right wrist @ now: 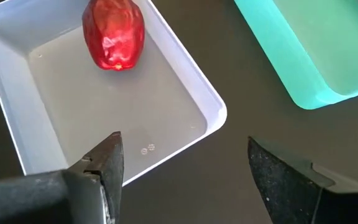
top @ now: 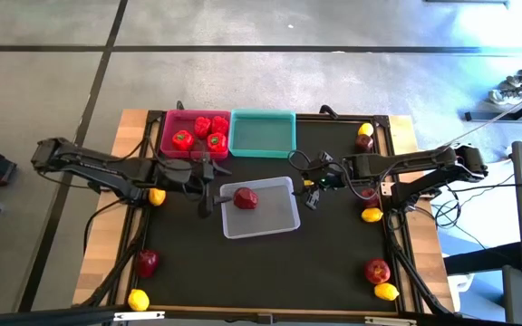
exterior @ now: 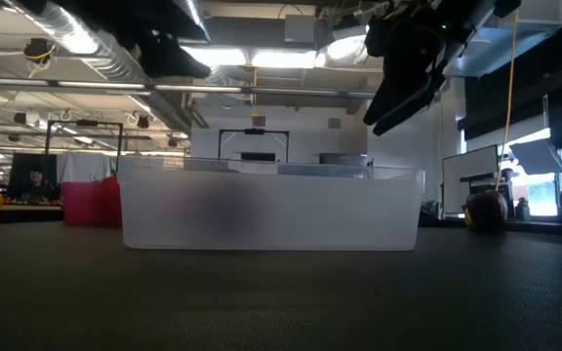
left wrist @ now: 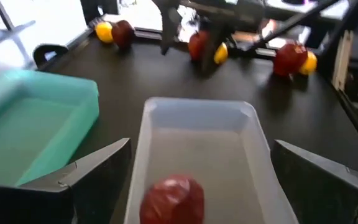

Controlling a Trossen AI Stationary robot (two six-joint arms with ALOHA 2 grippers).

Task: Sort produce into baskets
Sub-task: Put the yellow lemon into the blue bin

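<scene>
Both grippers hover with jaws apart and empty. The left gripper (top: 205,186) faces the grey-white tray (top: 284,222), one apple (top: 246,198) lying just ahead of its fingers. The right gripper (top: 315,186) hangs over that tray's opposite corner, beside the teal tray (top: 262,148). Risk: the arms are close together, so either one reaching could collide with the other or nudge the light tray.

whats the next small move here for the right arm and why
Probably swing the right gripper, open and empty by the grey-white tray's corner, back toward the apple on the mat just beyond it. One apple already lies in that tray, the teal tray is empty, and the left gripper is open at the tray's other end.
</scene>
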